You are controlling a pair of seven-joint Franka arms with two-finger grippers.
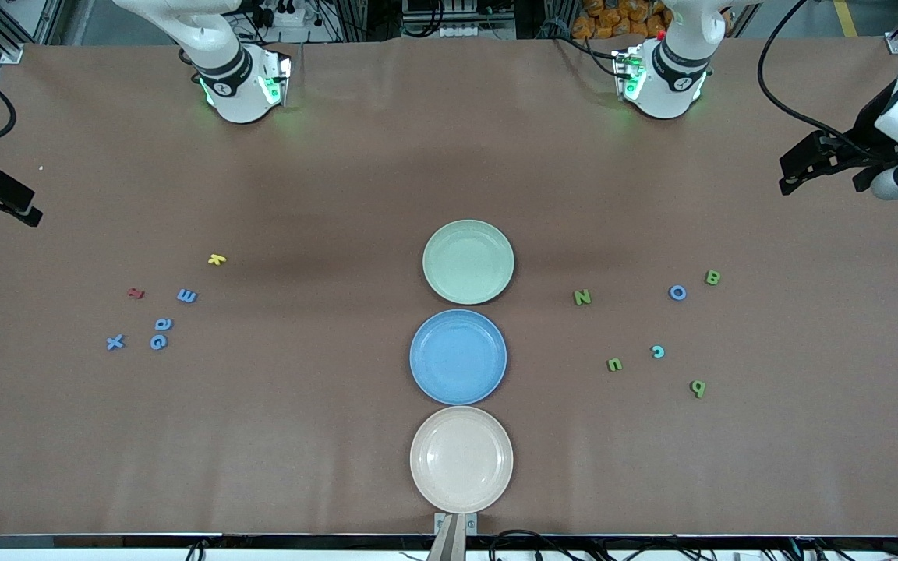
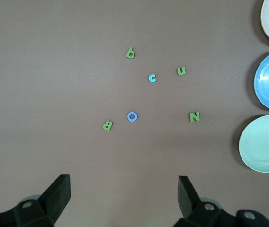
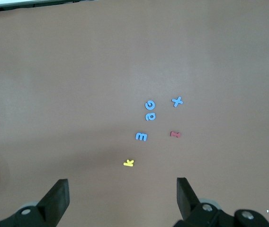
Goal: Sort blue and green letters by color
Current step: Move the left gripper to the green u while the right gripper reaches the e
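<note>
1. I see three plates in a row mid-surface: green plate (image 1: pixel 468 261), blue plate (image 1: pixel 458 357), then beige plate (image 1: pixel 461 459) nearest the front camera.
2. Toward the right arm's end lie four blue letters (image 1: pixel 158 342) beside a yellow letter (image 1: pixel 217 259) and a red letter (image 1: pixel 136 294).
3. Toward the left arm's end, green letters (image 1: pixel 582 297) mix with two blue ones.
4. Left gripper (image 2: pixel 124 191) and right gripper (image 3: pixel 122 193) hover high at their ends, jaws wide apart, empty.

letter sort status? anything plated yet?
Nothing done: green plate and blue plate hold no letters. Nothing in hand: left claw and right claw wait open at the table ends. All blue letters and green letters remain.
</note>
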